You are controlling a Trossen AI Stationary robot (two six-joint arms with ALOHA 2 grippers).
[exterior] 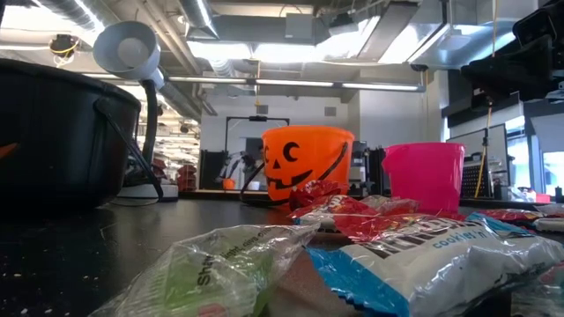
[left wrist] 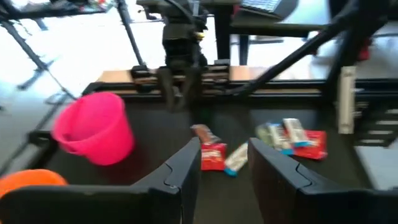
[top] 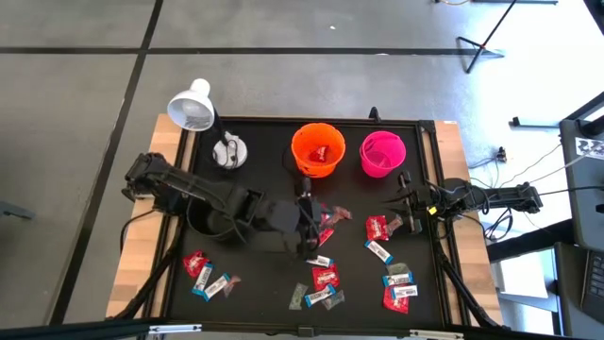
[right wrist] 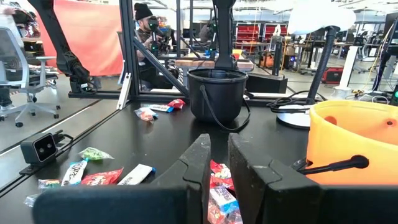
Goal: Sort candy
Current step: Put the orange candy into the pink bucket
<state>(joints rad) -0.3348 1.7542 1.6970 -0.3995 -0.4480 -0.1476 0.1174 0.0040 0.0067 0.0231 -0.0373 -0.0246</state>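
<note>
Candy in red, blue-and-white and silvery wrappers lies scattered flat on the black table top: near the front left (top: 203, 274), the front middle (top: 321, 281) and the right (top: 394, 283). My left gripper (top: 319, 225) (left wrist: 224, 146) hangs open above the table's middle, pointing toward the right edge. Past its fingers lie a red candy (left wrist: 213, 155) and a blue-and-white one (left wrist: 236, 158); nothing is between the fingers. My right gripper (top: 398, 203) (right wrist: 219, 142) waits level at the right edge, its fingers a narrow gap apart and holding nothing.
An orange bucket (top: 317, 148) and a pink bucket (top: 382, 153) stand at the far edge. A black bucket (top: 209, 222) stands at the left, partly under my left arm. A white desk lamp (top: 193, 106) stands at the far left corner.
</note>
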